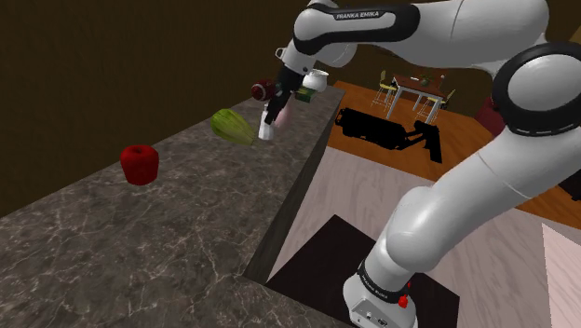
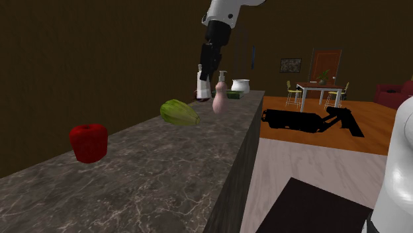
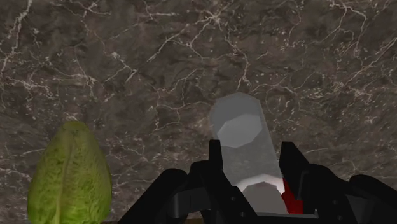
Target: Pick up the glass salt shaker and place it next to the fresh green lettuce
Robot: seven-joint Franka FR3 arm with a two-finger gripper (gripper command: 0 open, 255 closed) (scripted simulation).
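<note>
— How do the black fingers (image 3: 215, 159) stand?

— They are closed onto the pale, translucent, faceted salt shaker (image 3: 238, 127), one finger pressed against each side. The all-black gripper (image 3: 251, 153) has it clasped by the end nearest the hand.

— Where is that salt shaker?

— In the upper middle of the shoulder view, over the dark, white-veined stone countertop (image 1: 140, 242). I cannot tell whether its base touches the surface. The oval, ribbed green lettuce (image 1: 233, 125) lies just beside it, toward that view's left.

— And farther out?

— A squat red pepper-shaped object (image 1: 139, 164) sits at the shoulder view's left, well apart from the lettuce. A white pot (image 1: 317, 80) stands at the counter's far end. In the second exterior view, a pink pump bottle (image 2: 219, 98) stands just right of the gripper.
</note>
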